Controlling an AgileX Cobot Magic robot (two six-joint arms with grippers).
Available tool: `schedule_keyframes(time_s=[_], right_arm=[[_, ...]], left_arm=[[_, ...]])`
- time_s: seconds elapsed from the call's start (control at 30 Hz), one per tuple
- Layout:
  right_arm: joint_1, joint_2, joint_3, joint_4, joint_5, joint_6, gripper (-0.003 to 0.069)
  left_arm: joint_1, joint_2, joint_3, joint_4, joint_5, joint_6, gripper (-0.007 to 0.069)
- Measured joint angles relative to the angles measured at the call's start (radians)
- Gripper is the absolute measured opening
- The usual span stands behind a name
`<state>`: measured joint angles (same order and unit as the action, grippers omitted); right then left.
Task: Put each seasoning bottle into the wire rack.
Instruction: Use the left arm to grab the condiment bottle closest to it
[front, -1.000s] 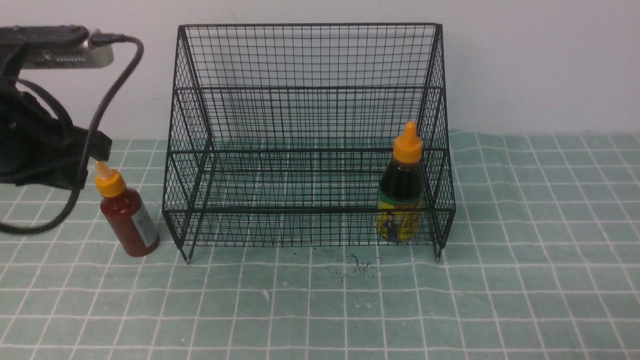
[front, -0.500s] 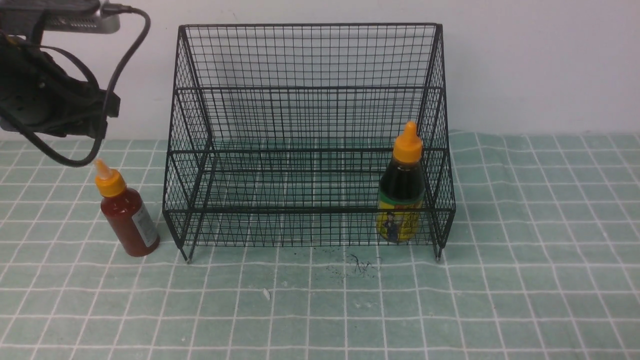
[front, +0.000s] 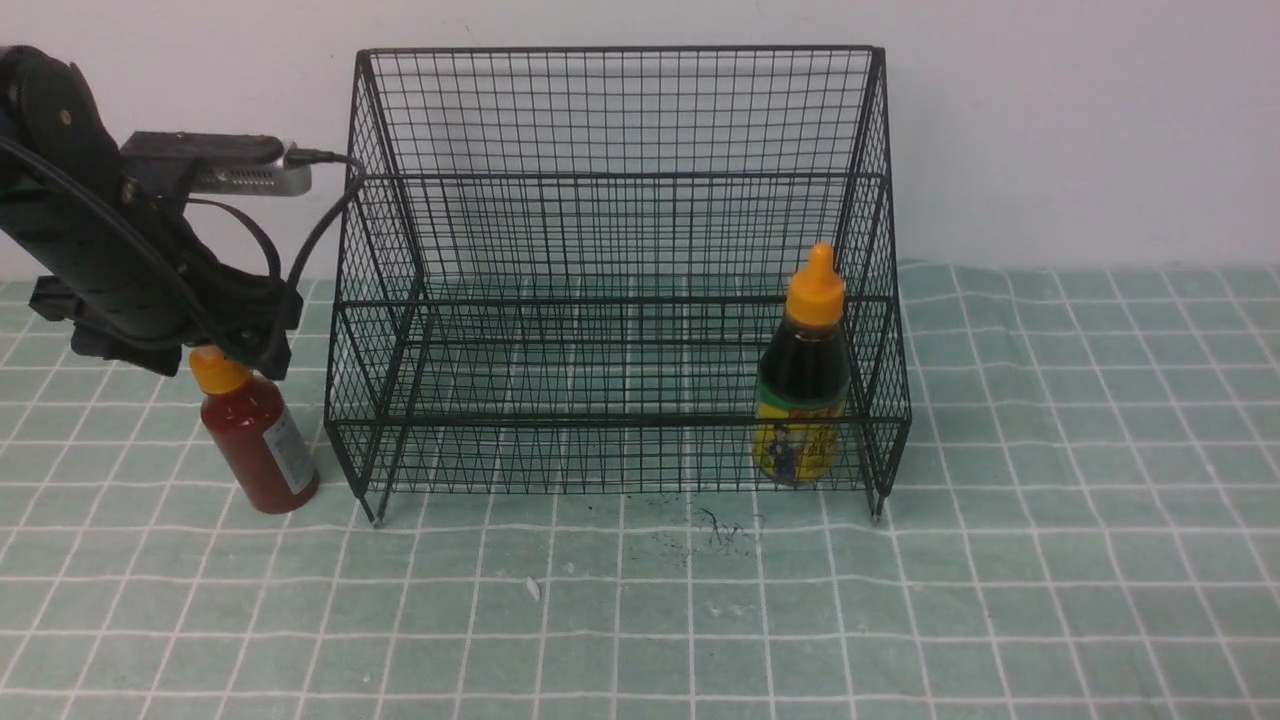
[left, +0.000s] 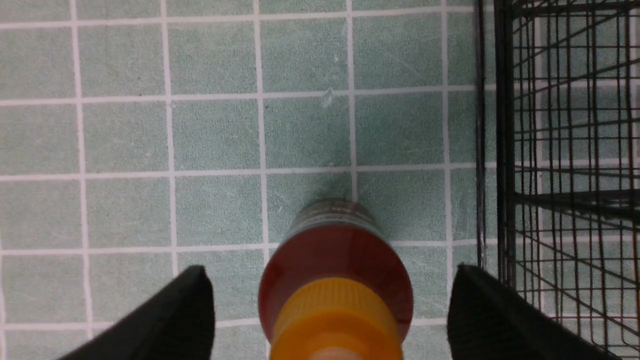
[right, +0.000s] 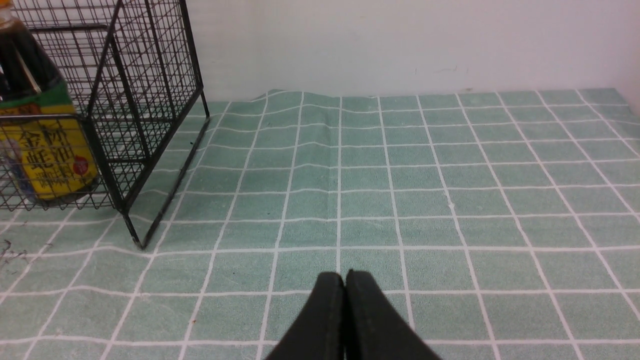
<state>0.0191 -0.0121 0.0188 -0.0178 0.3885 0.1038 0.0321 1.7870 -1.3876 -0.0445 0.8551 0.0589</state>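
"L arm (front: 120, 230) has shifted since the last pic: lower & further right, now right over the red btl (front: 250, 440). Anything else moved?"

"Nope. Red btl, dark btl (front: 803, 390) & wire rack (front: 620, 421) are where they were."

"OK, L gripper (front: 214, 362), what's it doing?"

"Spread wide, nothing gripped. L wrist view has one fingertip (left: 190, 305) on each side of the red btl's orange cap (left: 335, 325), w/ gaps both sides."

"And R gripper (right: 343, 280)?"

"Tips together, holding nada. It's out front over the cloth (right: 390, 225), w/ the rack off to the left. Front view doesn't show it."

"Where's the red btl exactly?"

"On the green gridded cloth, outside the rack, just left of its near left foot. White label's on its right side. Can't tell if it touches the rack's side from the front view, but L wrist view shows 'em apart."

"Dark btl?"

"Inside the rack, right end, behind the low front mesh. Orange pointed cap up, leaning a bit right, yellow-green pic label showing thru the wires. So 1 of 2 btls is in."

"Camera on L arm?"

"Yep, silver-&-black cam (front: 215, 165), w/ a dark cable (front: 325, 225) looping off it."
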Motion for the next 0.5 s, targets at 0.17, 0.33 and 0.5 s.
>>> schedule_keyframes(time_s=[0.17,0.33,0.5], right_arm=[[0.0,0.0,0.0,0.0,0.0,0.0,-0.0015],[0.0,0.0,0.0,0.0,0.0,0.001,-0.0015],[0.0,0.0,0.0,0.0,0.0,0.001,-0.0015]], left_arm=[[0.0,0.003,0.0,0.012,-0.001,-0.001,0.0342],[0.0,0.005,-0.008,0.039,0.03,-0.001,0.028],[0.0,-0.017,-0.057,0.09,0.147,-0.001,0.028]])
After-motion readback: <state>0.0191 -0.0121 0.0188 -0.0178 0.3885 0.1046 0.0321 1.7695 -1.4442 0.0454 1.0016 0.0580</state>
